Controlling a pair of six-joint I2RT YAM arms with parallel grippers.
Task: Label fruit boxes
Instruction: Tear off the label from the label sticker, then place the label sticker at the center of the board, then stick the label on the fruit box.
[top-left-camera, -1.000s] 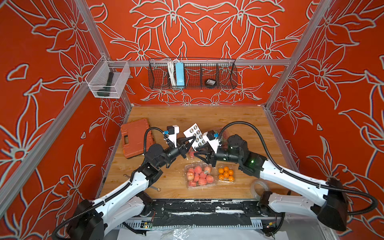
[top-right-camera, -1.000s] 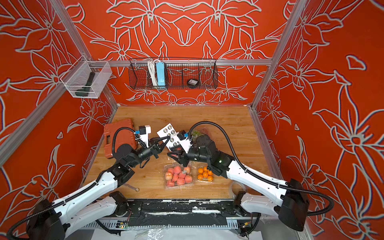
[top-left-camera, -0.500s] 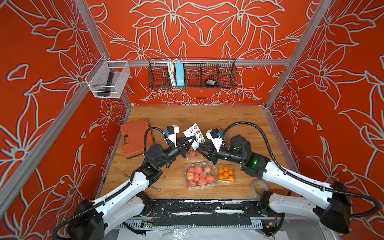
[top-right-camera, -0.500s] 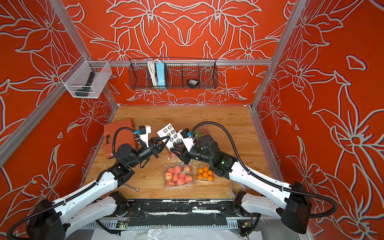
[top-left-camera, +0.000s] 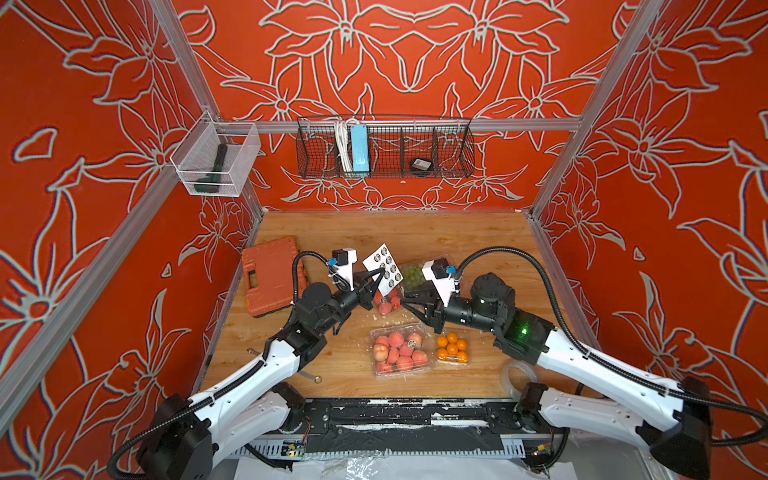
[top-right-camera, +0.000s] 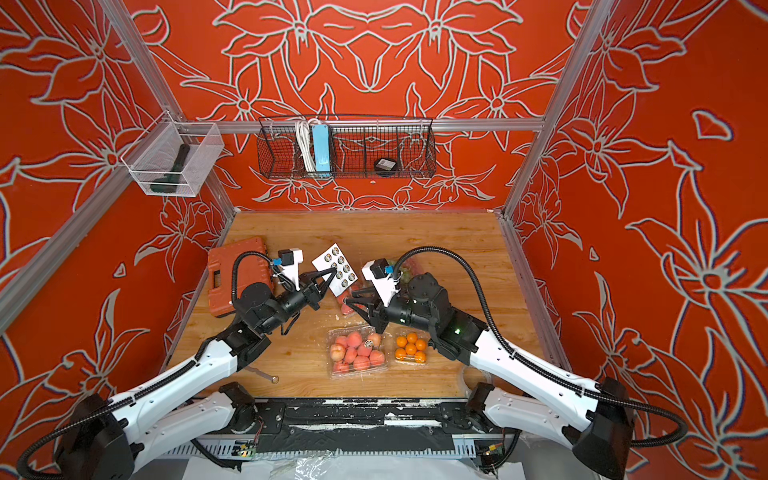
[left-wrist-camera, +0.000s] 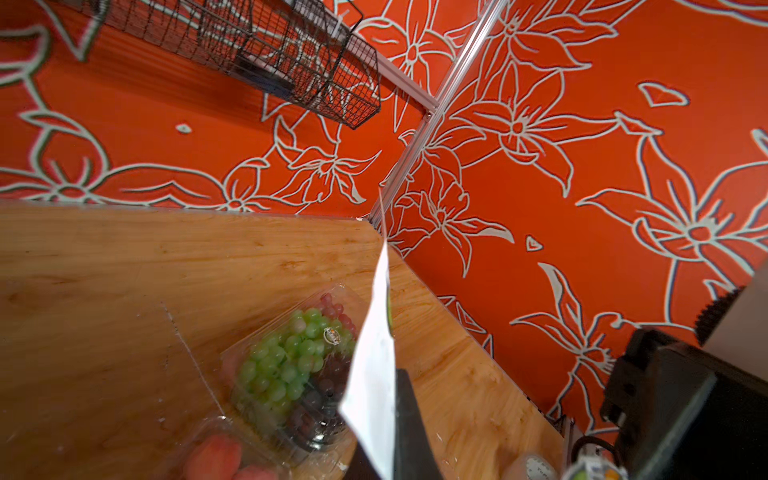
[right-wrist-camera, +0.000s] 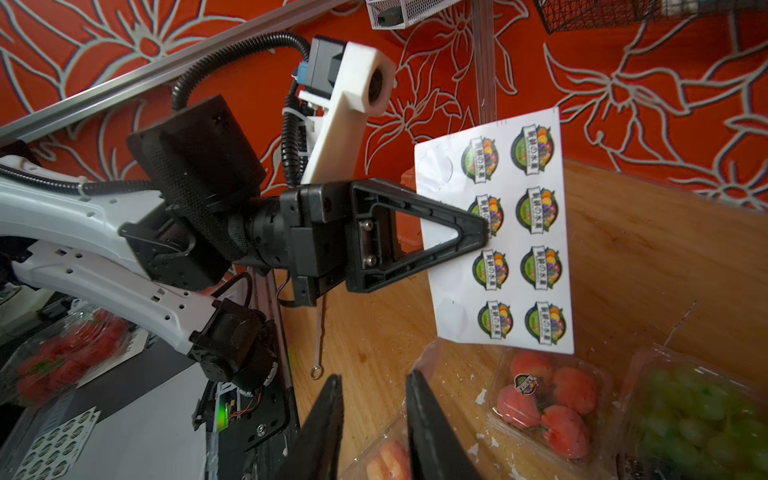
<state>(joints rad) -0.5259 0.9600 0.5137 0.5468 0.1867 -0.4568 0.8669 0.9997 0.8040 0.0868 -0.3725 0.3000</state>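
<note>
While left hand (right-wrist-camera: 482, 235) clamps sticker sheet (right-wrist-camera: 512, 241) | right hand (top-left-camera: 406, 301) parted, empty, at its 5 o'clock | pinch one sticker's rim, peel slowly | orange box (top-left-camera: 453, 351) sits 3 o'clock of large peach box (top-left-camera: 399, 351)

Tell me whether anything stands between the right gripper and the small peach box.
Nothing visible does. Between the open right gripper and the small peach box only bare table shows. The sticker sheet, pinched in the left gripper, hangs above that box, clear of the direct line.
</note>
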